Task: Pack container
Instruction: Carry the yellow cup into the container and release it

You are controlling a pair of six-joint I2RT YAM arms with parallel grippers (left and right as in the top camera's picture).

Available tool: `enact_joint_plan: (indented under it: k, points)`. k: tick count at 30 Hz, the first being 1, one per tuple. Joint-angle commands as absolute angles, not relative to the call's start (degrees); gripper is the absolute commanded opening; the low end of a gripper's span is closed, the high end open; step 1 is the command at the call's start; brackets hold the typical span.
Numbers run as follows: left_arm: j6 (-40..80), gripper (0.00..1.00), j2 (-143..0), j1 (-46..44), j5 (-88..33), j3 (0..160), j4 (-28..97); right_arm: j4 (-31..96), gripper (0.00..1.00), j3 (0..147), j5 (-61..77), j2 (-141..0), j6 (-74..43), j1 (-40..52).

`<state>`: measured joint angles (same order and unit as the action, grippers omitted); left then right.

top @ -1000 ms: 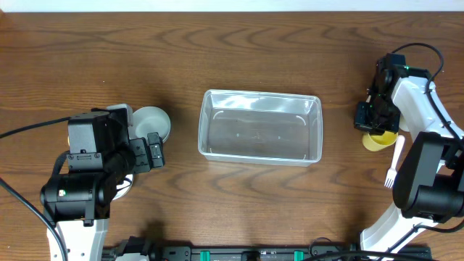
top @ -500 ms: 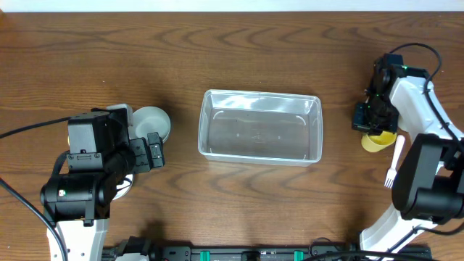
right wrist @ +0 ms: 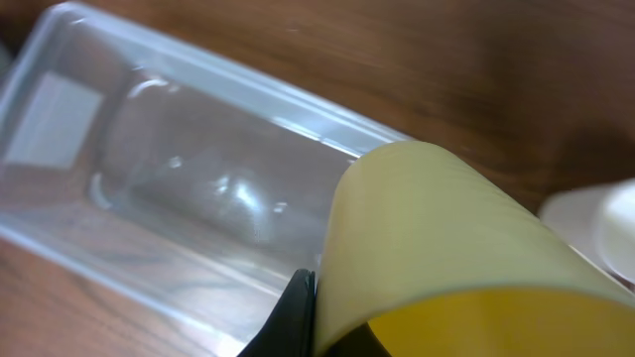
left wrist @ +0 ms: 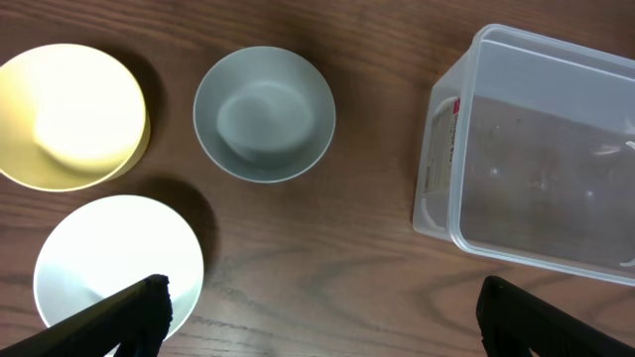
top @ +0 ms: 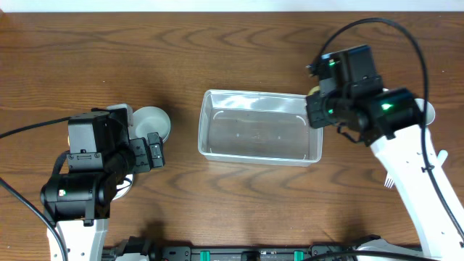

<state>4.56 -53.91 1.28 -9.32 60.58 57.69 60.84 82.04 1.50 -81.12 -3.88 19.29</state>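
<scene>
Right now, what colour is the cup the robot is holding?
Yellow. The cup shows best in the right wrist view.

The nearest bowl [left wrist: 264,114] lies left of the container [left wrist: 442,198].

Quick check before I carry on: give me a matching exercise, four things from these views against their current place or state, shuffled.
Things:
1. container
2. yellow cup
3. grey bowl
4. left claw

States:
A. open, holding nothing
B. gripped in the right claw
C. clear plastic, nothing inside
D. resting on the table, at the container's left

Pairs: 1-C, 2-B, 3-D, 4-A
</scene>
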Motion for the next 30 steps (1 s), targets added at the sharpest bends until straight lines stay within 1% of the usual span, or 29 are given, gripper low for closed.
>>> enact_joint_plan:
  k: [1,14,21,27,28,30]
  points:
    - [5.1,0.98,-53.9,1.0,-10.1,61.7,57.8,60.8,0.01,81.9,1.7,-84.7,-2.7,22.0]
    - [5.1,0.98,-53.9,1.0,-10.1,61.7,57.8,59.5,0.01,81.9,2.0,-100.8,-3.8,22.6]
    - [5.1,0.98,-53.9,1.0,-10.1,61.7,57.8,58.8,0.01,81.9,2.0,-105.3,-3.8,22.6]
    - [5.1,0.98,-53.9,1.0,-10.1,61.7,57.8,57.4,0.05,81.8,2.0,-106.7,-3.8,22.5]
    - [5.1,0.98,-53.9,1.0,-10.1,61.7,57.8,57.2,0.08,81.8,2.0,-106.7,-3.8,22.5]
    - [5.1,0.98,-53.9,1.0,-10.1,61.7,57.8,57.2,0.25,81.8,2.0,-106.7,-3.8,22.5]
